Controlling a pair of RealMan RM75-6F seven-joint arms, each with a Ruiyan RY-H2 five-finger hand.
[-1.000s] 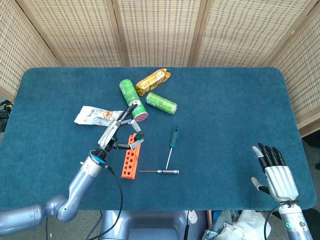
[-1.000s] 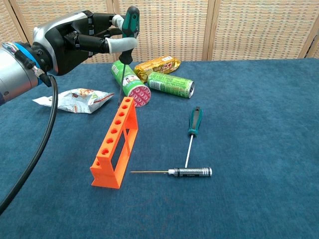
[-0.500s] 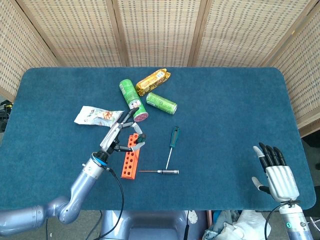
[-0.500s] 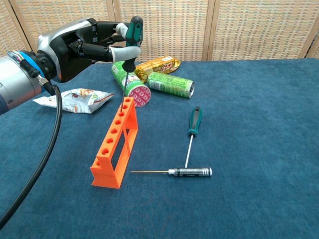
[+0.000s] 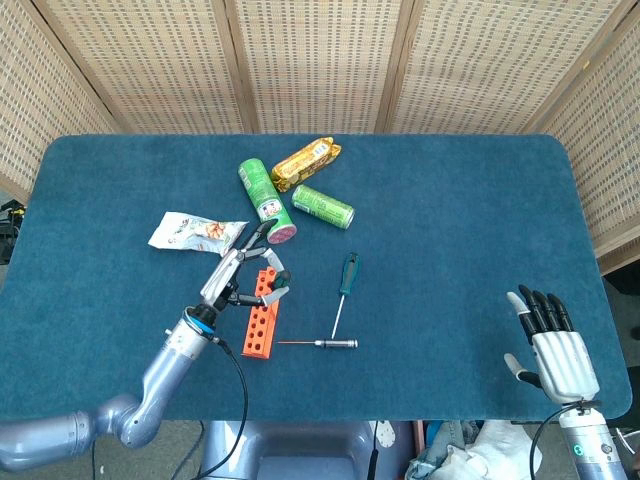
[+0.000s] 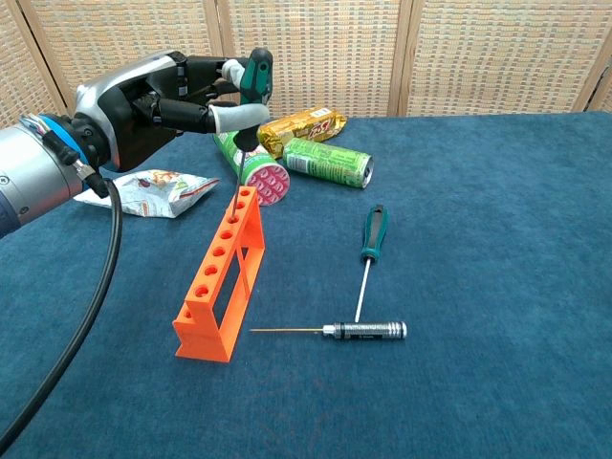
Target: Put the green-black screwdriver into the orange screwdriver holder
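Note:
My left hand pinches a green-black screwdriver by its handle and holds it upright. Its thin shaft points down and its tip meets a hole near the far end of the orange holder. In the head view the left hand hangs over the far end of the holder. A second green-black screwdriver lies flat on the table to the right of the holder. My right hand hovers over the table's near right edge, fingers apart and empty.
A black and silver precision screwdriver lies to the right of the holder's near end. Behind the holder lie a green tube can, a green drink can, a golden packet and a snack bag. The table is a blue cloth.
My left hand has come down and slightly nearer with the screwdriver, bringing its tip from just above the holder to a hole at the far end. The right hand has not moved.

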